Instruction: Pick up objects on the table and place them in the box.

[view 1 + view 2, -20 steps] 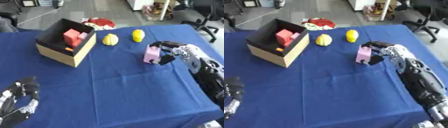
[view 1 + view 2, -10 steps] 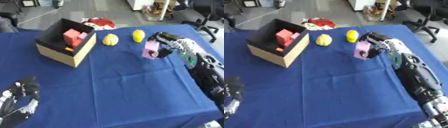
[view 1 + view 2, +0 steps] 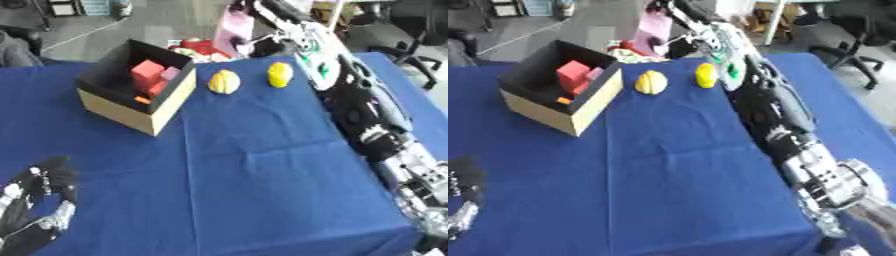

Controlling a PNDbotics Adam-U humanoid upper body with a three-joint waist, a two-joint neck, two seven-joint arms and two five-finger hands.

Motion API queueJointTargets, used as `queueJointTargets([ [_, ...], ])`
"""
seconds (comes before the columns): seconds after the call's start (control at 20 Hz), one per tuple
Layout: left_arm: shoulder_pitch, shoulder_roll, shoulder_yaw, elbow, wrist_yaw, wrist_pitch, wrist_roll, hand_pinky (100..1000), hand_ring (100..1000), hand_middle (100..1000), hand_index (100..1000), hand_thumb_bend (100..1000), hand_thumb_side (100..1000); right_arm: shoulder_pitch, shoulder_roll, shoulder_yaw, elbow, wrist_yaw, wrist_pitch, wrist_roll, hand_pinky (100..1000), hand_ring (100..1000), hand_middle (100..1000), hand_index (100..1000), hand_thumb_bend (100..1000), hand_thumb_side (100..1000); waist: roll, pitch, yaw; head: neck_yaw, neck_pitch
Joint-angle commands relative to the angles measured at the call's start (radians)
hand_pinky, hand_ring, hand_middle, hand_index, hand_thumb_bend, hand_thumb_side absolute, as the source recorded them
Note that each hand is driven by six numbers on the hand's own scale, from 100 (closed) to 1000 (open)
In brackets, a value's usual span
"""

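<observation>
My right hand (image 3: 273,14) is raised over the table's far edge, shut on a pink block (image 3: 234,26) that hangs in the air, right of and beyond the box. The open cardboard box (image 3: 123,107), black inside, stands at the far left and holds a red block (image 3: 147,75), a small pink piece (image 3: 171,73) and an orange bit. Two yellow rounded objects (image 3: 224,81) (image 3: 279,74) lie on the blue cloth beside the box. My left hand (image 3: 37,209) hovers open at the lower left corner, fingers up.
My right arm (image 3: 372,117) stretches along the right side of the table. A red and white thing (image 3: 198,48) lies past the far edge. Office chairs (image 3: 398,30) stand at the back right. Blue cloth (image 3: 254,185) covers the near half.
My right hand has lifted the pink block off the cloth and carried it up, away and to the left, nearer the box. The left hand has stayed put.
</observation>
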Motion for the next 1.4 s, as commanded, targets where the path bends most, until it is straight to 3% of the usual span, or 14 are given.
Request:
queueJointTargets([
  [0.05,-0.022,-0.004,-0.012,-0.015,0.01,-0.004,-0.015,735,654,664,867,100,169,-0.055,0.075,-0.03,0.076,0.086,-0.01,-0.019,784,569,522,786,100,100,0.018,-0.011,0.019,-0.029,0.003],
  [0.2,-0.034,-0.007,-0.02,-0.017,0.014,-0.005,-0.023,735,654,664,866,100,168,-0.073,0.14,-0.062,0.142,0.202,0.022,-0.057,791,596,578,860,100,118,0.022,0.003,0.056,-0.059,-0.007],
  [0.25,-0.039,-0.008,-0.022,-0.018,0.015,-0.005,-0.026,735,653,663,866,100,168,-0.075,0.158,-0.072,0.16,0.242,0.038,-0.075,796,615,607,885,100,188,0.022,0.008,0.067,-0.068,-0.011],
  [0.35,-0.044,-0.01,-0.025,-0.019,0.017,-0.005,-0.029,734,653,663,866,100,168,-0.074,0.187,-0.078,0.183,0.329,0.072,-0.108,864,760,792,976,198,378,0.023,0.014,0.08,-0.079,-0.016],
  [0.4,-0.046,-0.01,-0.026,-0.019,0.018,-0.005,-0.03,734,653,663,866,100,170,-0.074,0.197,-0.075,0.19,0.37,0.083,-0.11,905,826,874,1000,247,411,0.022,0.016,0.082,-0.081,-0.017],
  [0.55,-0.048,-0.009,-0.025,-0.02,0.018,-0.004,-0.031,734,653,663,866,100,172,-0.072,0.207,-0.062,0.171,0.466,0.088,-0.113,932,873,941,1000,316,430,0.019,0.019,0.081,-0.081,-0.017],
  [0.65,-0.048,-0.008,-0.024,-0.02,0.017,-0.003,-0.03,734,653,663,866,100,175,-0.075,0.204,-0.058,0.15,0.491,0.084,-0.109,930,871,944,1000,304,419,0.014,0.021,0.075,-0.079,-0.019],
  [0.9,-0.048,-0.003,-0.022,-0.021,0.014,-0.002,-0.028,734,652,662,866,100,178,-0.087,0.18,-0.053,0.095,0.447,0.074,-0.101,919,854,932,1000,269,407,0.008,0.027,0.057,-0.075,-0.021],
  [1.1,-0.047,0.0,-0.02,-0.02,0.012,-0.002,-0.026,734,652,662,866,100,178,-0.097,0.153,-0.067,0.064,0.349,0.084,-0.106,902,817,896,989,186,353,0.006,0.031,0.048,-0.075,-0.021],
  [1.15,-0.048,0.001,-0.019,-0.021,0.011,-0.002,-0.025,734,652,662,866,100,178,-0.1,0.14,-0.072,0.059,0.324,0.095,-0.108,899,810,888,985,100,262,0.005,0.032,0.046,-0.074,-0.022],
  [1.2,-0.048,0.002,-0.019,-0.021,0.01,-0.002,-0.025,734,652,662,865,100,177,-0.104,0.126,-0.078,0.055,0.307,0.112,-0.112,898,809,885,984,140,267,0.004,0.033,0.045,-0.073,-0.022],
  [1.25,-0.048,0.002,-0.018,-0.021,0.009,-0.002,-0.024,734,651,662,865,100,178,-0.106,0.11,-0.088,0.056,0.296,0.136,-0.119,894,800,875,979,105,214,0.002,0.033,0.044,-0.072,-0.022],
  [1.4,-0.049,0.004,-0.015,-0.022,0.008,-0.002,-0.022,734,651,661,865,100,178,-0.108,0.066,-0.13,0.096,0.279,0.236,-0.145,892,792,866,977,100,210,-0.002,0.033,0.043,-0.068,-0.025],
])
